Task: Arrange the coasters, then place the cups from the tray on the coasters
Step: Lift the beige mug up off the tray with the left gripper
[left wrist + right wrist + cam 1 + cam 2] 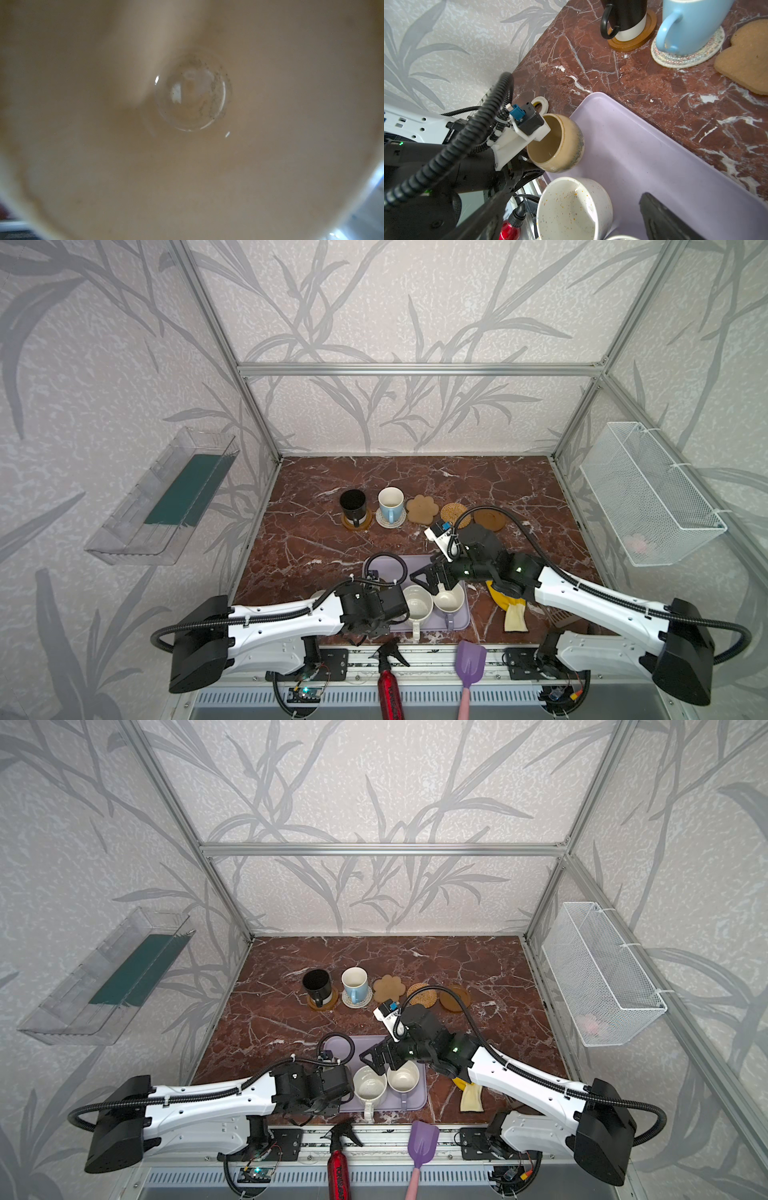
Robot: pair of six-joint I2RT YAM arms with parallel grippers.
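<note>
— Beige mug (560,143) sits right at the left jaws, at the tray's (654,145) corner. Clenched on it?
— Cannot tell; they're hidden. Glazed ceramic, I'd judge: stiff, weighty, slick, chippable. Pinch the rim wall. Right jaws gape empty, speckled mug (571,207) near them.

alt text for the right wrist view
The left arm reaches to the rim of a rounded beige mug at a corner of the lavender tray, a white speckled mug beside it. Beyond, on the marble table, a black mug sits on an amber coaster, a light blue mug on a woven coaster, next to an empty tan coaster.
</note>
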